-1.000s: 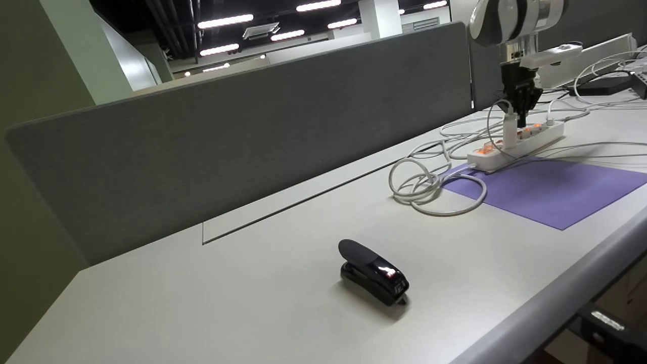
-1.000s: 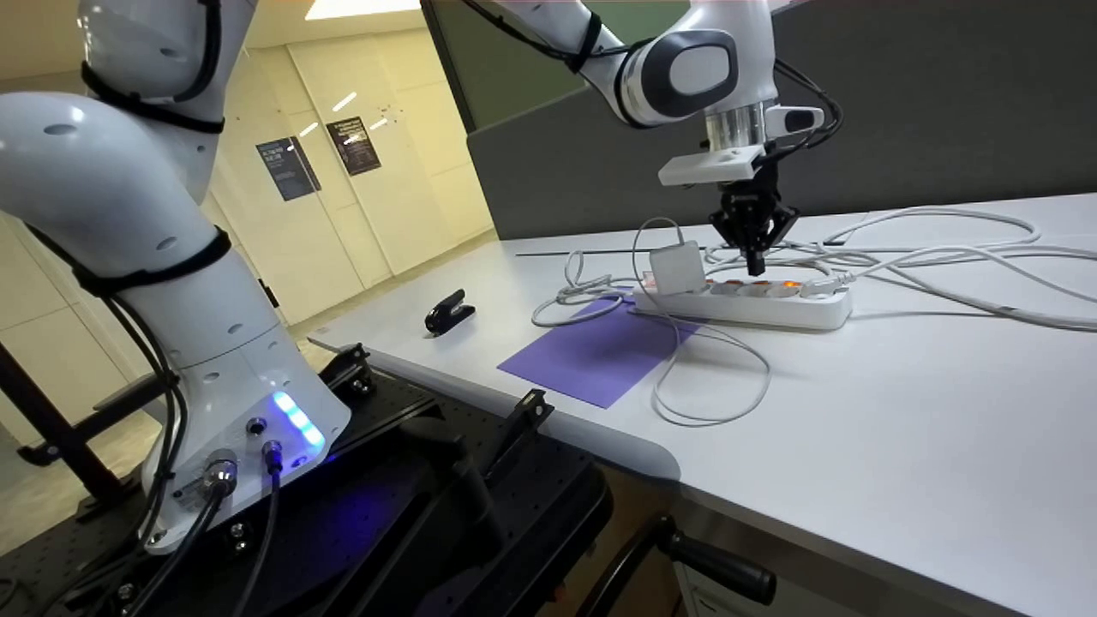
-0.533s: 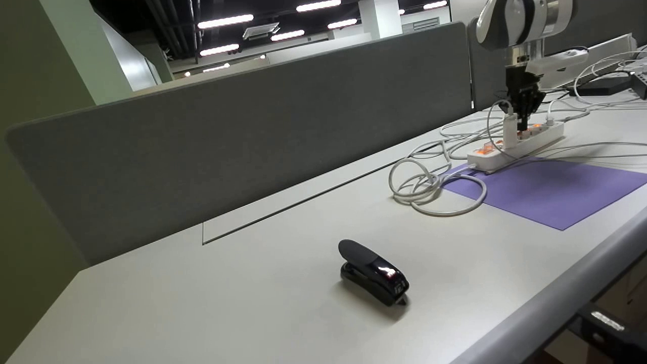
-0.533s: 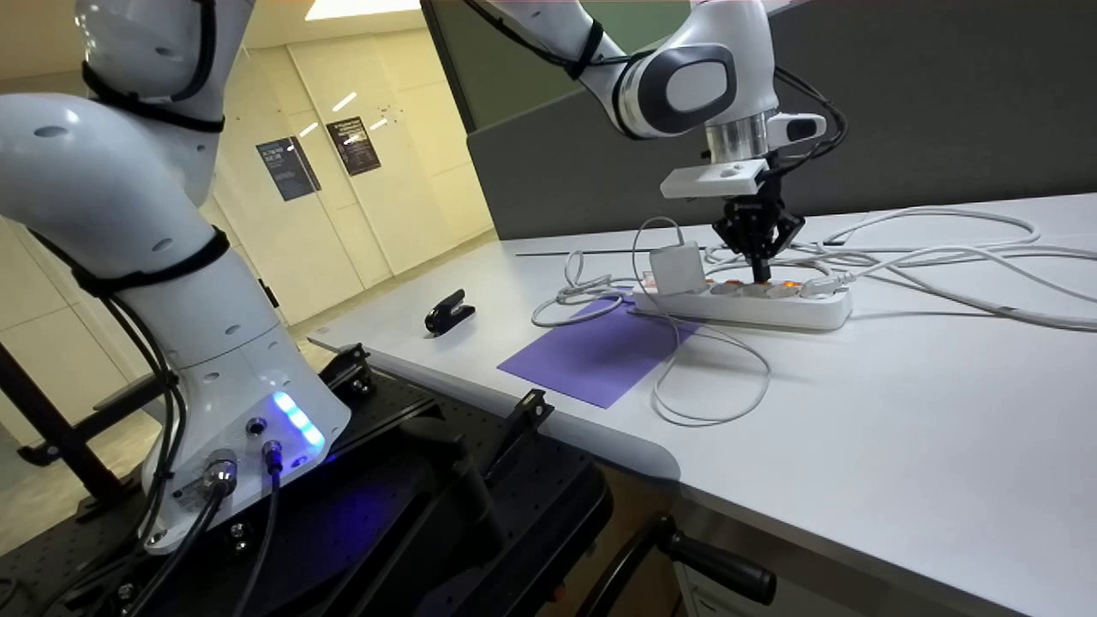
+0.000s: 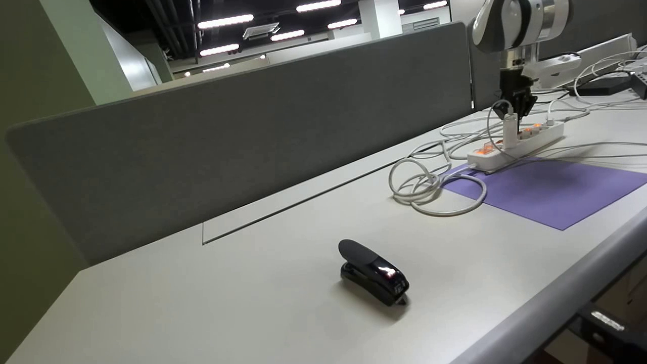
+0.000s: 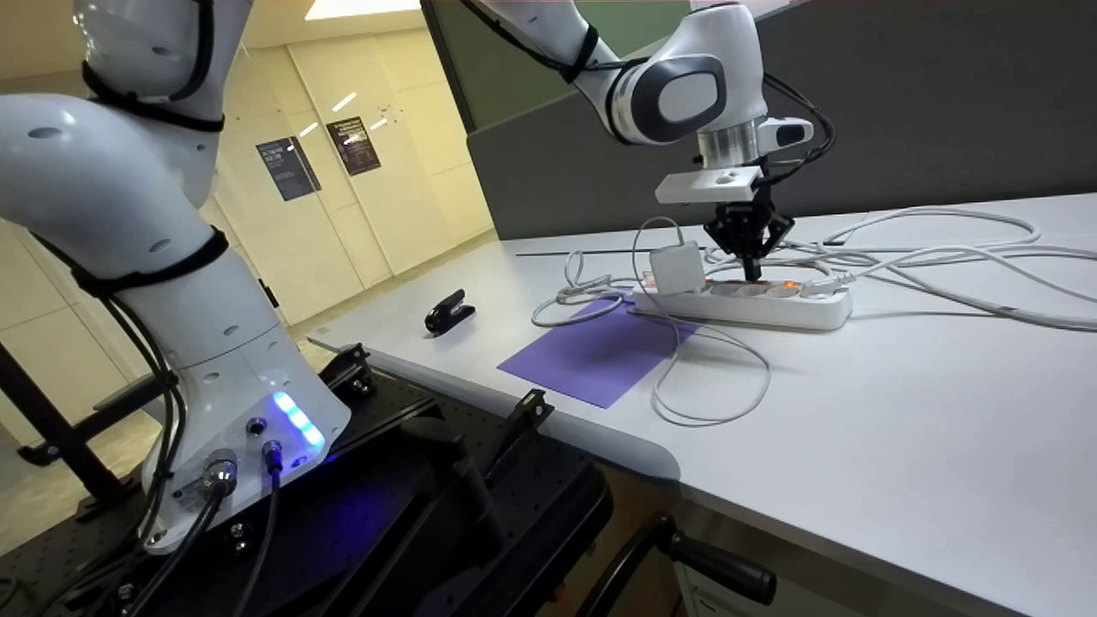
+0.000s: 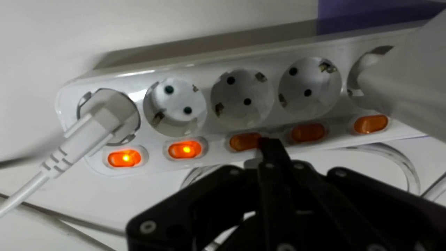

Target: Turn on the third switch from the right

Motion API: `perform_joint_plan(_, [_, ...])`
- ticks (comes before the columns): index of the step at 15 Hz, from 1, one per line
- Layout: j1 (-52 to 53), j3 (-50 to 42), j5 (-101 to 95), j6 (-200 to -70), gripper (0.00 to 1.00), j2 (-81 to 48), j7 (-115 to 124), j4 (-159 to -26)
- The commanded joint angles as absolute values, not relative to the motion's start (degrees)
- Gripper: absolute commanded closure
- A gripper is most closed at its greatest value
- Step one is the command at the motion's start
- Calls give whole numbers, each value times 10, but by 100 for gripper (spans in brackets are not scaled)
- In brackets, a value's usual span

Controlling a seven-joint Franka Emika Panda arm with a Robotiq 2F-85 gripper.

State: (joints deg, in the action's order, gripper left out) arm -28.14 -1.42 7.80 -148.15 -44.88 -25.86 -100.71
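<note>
Across slips the end effector [image 6: 752, 276] towards the adapter [image 6: 677, 268], fingers [image 7: 271, 188] together, right at the dim third switch [image 7: 241, 143], strip [image 6: 750, 310] near the back edge of the worktop [image 6: 900, 411]!

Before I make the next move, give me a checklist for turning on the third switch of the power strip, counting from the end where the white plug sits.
1. Are the fingers shut for pressing? Ok: tips together.
2. Are they lined up with the third switch? Ok: the tip overlaps its right end in the wrist view.
3. Are they touching it? Cannot tell.
4. Is it lit? Not ok: dark.
5. Does the power strip seem live? Ok: the first switch and second switch glow.
6. Is the white charger clear of the fingertips? Ok: the wrist view shows a gap.
</note>
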Motion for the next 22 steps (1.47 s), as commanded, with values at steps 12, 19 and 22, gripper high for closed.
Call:
perform_joint_plan(12, [-302,-9,80,-1469,100,-444,-261,-1003])
perform_joint_plan(19, [-310,-4,88,-1427,100,-459,-264,-974])
perform_joint_plan(22, [-311,-4,91,-1405,100,-465,-264,-960])
